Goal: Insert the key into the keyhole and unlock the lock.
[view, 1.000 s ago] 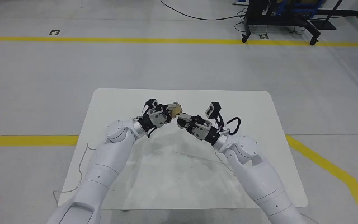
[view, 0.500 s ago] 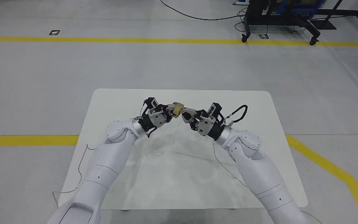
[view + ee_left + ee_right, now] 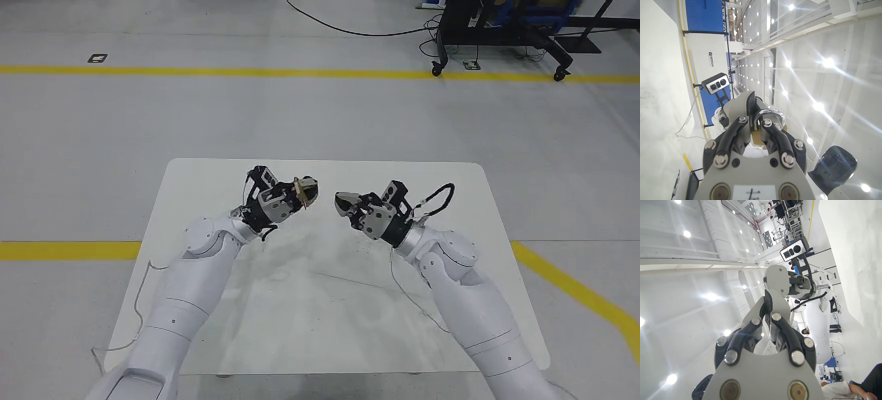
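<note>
In the top view my left gripper [image 3: 296, 191] hangs above the white table [image 3: 330, 320], shut on a small brass padlock [image 3: 306, 187]. The left wrist view shows the padlock [image 3: 770, 112] with its silver shackle curving over the brass body between the fingers [image 3: 750, 103]. My right gripper [image 3: 343, 204] hovers a short gap away at about the same height, pointing at the lock. Its fingers [image 3: 770, 311] are pressed shut, with nothing to be seen between the pads. The right wrist view also shows the left gripper [image 3: 780, 281] farther off.
The table's far edge [image 3: 330, 162] lies just beyond both grippers. A thin cable [image 3: 150, 272] runs along the left side. A black wheeled cart [image 3: 500, 35] stands on the floor far behind, past a yellow floor line [image 3: 200, 70].
Half a second ago the right gripper's tip was touching the padlock. It has since drawn back to the right, and the left gripper has shifted slightly left and up with the lock.
</note>
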